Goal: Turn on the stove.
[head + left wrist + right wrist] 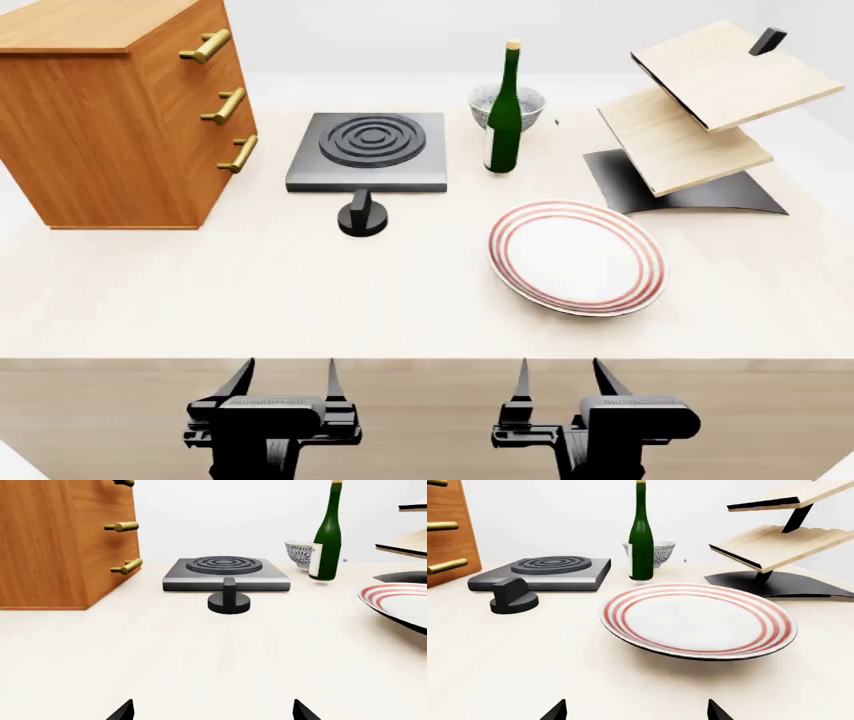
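The stove (pixel 368 150) is a flat dark-grey square slab with a dark ringed burner, at the table's back, left of centre. Its black round knob (pixel 363 217) stands on the table just in front of it. Both show in the left wrist view, the stove (pixel 225 573) and the knob (pixel 229 600) straight ahead, and in the right wrist view, the stove (pixel 544 573) and the knob (pixel 512 598). My left gripper (pixel 286 382) and right gripper (pixel 559 380) are open and empty at the table's front edge, far from the knob.
A wooden drawer cabinet (pixel 120 105) with brass handles stands at the back left. A green bottle (pixel 505 110) and a patterned bowl (pixel 509 103) are right of the stove. A red-rimmed white plate (pixel 577 258) lies centre right. A wooden tiered rack (pixel 701 120) stands at the back right.
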You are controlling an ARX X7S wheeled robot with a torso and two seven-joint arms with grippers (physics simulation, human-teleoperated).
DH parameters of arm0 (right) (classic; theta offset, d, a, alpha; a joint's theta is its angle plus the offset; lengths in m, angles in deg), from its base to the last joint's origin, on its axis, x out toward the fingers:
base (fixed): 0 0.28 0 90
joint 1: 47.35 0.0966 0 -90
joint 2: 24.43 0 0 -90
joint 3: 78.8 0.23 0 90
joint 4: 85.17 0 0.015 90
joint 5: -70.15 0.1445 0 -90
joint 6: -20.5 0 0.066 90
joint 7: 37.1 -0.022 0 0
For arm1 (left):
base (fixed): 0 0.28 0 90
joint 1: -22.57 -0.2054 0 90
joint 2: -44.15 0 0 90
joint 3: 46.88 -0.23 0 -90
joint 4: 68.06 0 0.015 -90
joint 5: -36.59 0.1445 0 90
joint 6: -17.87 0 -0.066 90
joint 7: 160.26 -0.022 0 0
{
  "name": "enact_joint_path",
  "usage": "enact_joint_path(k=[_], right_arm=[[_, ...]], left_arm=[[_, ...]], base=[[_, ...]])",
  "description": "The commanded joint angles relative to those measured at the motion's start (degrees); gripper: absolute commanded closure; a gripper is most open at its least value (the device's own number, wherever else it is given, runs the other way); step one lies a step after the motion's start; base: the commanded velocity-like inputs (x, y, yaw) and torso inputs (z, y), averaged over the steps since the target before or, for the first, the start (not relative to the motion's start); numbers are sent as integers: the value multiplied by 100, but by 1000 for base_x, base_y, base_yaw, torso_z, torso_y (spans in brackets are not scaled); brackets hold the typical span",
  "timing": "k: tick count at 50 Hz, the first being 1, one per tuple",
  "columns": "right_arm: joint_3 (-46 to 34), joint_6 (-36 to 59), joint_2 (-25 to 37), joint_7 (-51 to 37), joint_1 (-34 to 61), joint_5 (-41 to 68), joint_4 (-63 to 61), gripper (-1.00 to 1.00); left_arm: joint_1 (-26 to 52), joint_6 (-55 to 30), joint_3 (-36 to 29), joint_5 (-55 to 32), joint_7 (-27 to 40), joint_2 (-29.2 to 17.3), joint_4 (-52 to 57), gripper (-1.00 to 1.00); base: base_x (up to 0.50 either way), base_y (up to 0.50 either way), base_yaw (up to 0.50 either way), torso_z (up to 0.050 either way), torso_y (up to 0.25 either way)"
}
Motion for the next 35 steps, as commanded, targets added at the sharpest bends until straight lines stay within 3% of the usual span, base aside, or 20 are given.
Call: enact_joint_path(k=[1,15,18,21,22,25,28,30,35], right_arm=[[-138,7,110,-138,2,110,-8,-100],[-297,48,282,-508,-27,270,-180,-100],[-252,1387,335,-557,79,539,-1084,-100],[-212,2805,438,-677,255,721,-2228,-100],[-171,3534,504,-725,429,825,-2753,-100],[-87,4428,594,-794,720,1012,-3514,-100],[301,5918,603,-775,1400,1611,-4608,-100],[438,6441,588,-823,1693,1774,-4851,-100],[423,6703,605,-896,1823,1844,-4942,-100]], left_arm=[[5,-4,-159,-134,159,-134,3,-100],[123,-267,-247,-154,693,-301,-66,-100],[227,-1328,-266,-237,675,-401,711,-100],[445,-2924,-162,-639,550,-527,1887,-100],[609,-3611,-57,-845,539,-570,2419,-100],[908,-4721,178,-1296,523,-597,3153,-100],[1436,-5956,532,-1808,584,-605,4120,-100],[1588,-6361,503,-1951,563,-725,4540,-100],[1660,-6580,511,-2008,645,-779,4853,-100]], base=[[0,0,0,0,0],[0,0,0,0,0],[0,0,0,0,0],[0,0,0,0,0],[0,0,0,0,0],[0,0,0,0,0],[0,0,0,0,0],[0,0,0,0,0],[0,0,0,0,0]])
